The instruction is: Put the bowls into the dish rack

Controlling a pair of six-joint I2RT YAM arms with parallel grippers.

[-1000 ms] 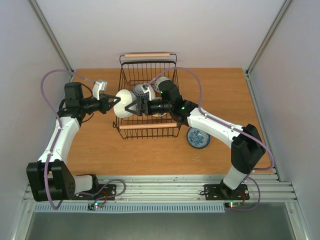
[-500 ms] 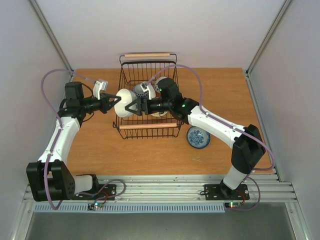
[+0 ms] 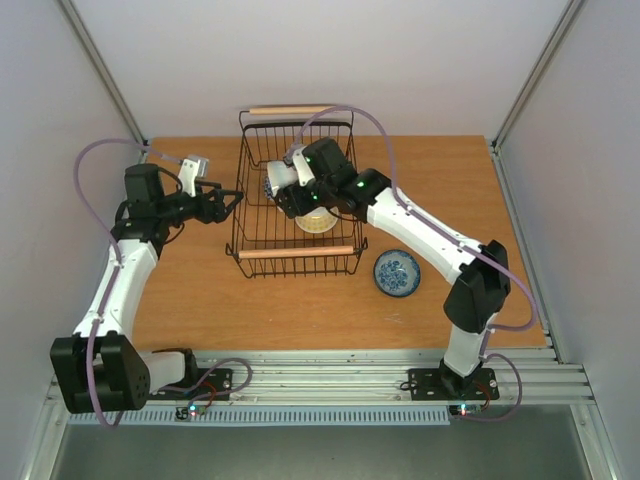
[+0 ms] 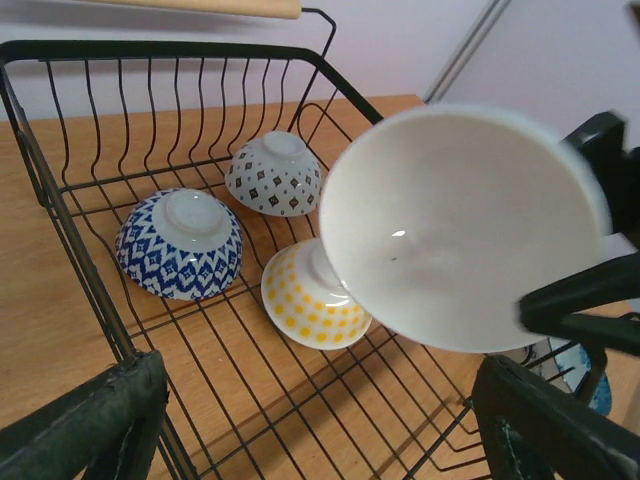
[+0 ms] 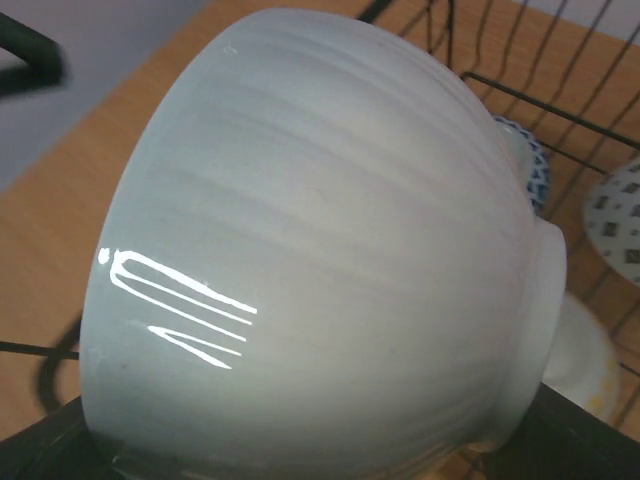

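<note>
One brown wooden table is carrying a black wire dish rack w/ wooden bar handles, far-centre. Right gripper is clamping a plain pale ceramic bowl, tilted, above rack's left part. Left gripper is hanging wide open, empty, just left of rack. Three are lying upside down inside: blue-white zigzag bowl, yellow-dotted bowl, diamond-print bowl. Blue-patterned bowl is sitting on table, right of rack.
</note>
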